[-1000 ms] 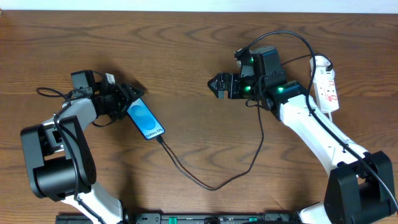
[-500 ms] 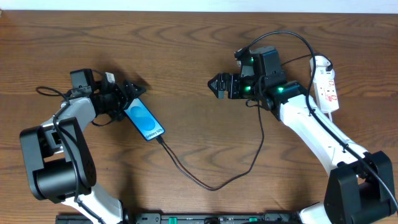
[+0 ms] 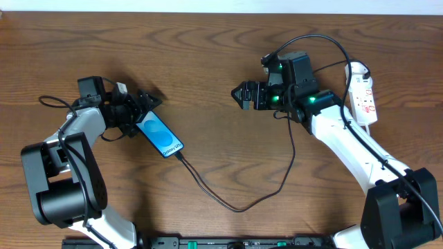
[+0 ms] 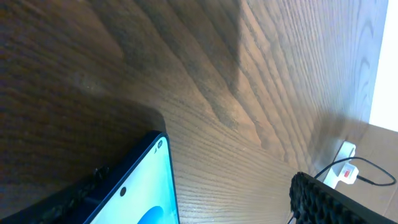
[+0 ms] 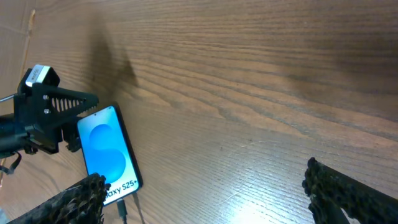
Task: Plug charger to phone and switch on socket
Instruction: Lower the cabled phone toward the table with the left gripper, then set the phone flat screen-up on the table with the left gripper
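Little differs from a moment ago: the left claw (image 3: 144, 112) edges leftward, spread around the top of the slim, glossy phone (image 3: 160, 134) at left. Thin black charger (image 3: 239, 207) loops below. Right claw (image 3: 243, 95) gapes at centre. Oblong white socket (image 3: 363, 93) lies upper right.

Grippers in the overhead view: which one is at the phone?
The left gripper. Its open fingers sit at the top end of the phone, while the right gripper, also open, is well apart from it.
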`<state>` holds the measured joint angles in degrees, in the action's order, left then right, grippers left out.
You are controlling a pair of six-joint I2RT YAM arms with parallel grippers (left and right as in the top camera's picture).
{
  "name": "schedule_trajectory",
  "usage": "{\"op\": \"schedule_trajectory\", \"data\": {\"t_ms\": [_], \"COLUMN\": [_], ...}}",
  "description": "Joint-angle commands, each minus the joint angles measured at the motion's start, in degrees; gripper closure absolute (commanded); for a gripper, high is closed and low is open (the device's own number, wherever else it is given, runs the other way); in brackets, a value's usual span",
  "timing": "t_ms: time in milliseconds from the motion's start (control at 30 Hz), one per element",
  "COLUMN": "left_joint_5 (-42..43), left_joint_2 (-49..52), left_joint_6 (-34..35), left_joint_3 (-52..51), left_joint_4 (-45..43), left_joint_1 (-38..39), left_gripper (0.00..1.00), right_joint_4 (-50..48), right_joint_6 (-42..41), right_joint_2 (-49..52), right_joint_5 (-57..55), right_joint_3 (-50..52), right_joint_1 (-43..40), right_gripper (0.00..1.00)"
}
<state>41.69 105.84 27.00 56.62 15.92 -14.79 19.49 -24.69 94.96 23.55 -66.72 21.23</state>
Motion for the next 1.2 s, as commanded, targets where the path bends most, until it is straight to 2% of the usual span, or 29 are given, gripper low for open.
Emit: {"op": "schedule_trajectory", "data": {"t_ms": [0,167,1167], "left_joint_5": [-8.0,-11.1,-13.1], "left_joint_2": [2.0,2.0,2.0], "left_joint_6": [0.5,1.1,2.9], "left_joint_3": [-1.7,-1.7,-1.7], "left_joint_4": [2.6,5.0,11.3], "left_joint_1": [0.0,0.0,0.0], "left_gripper": [0.06,0.06,0.06], "right_joint_4": [0.1,0.3,1.0], "right_joint_6": [1.2,1.2,1.2], "right_joint_2": [-1.2,-1.2,-1.2], "right_joint_5": [-0.1,0.0,-0.1], "right_joint_3": [-1.0,-1.0,-1.0], "right_joint_1": [0.2,0.2,0.2], "right_gripper": [0.01,0.01,0.01]}}
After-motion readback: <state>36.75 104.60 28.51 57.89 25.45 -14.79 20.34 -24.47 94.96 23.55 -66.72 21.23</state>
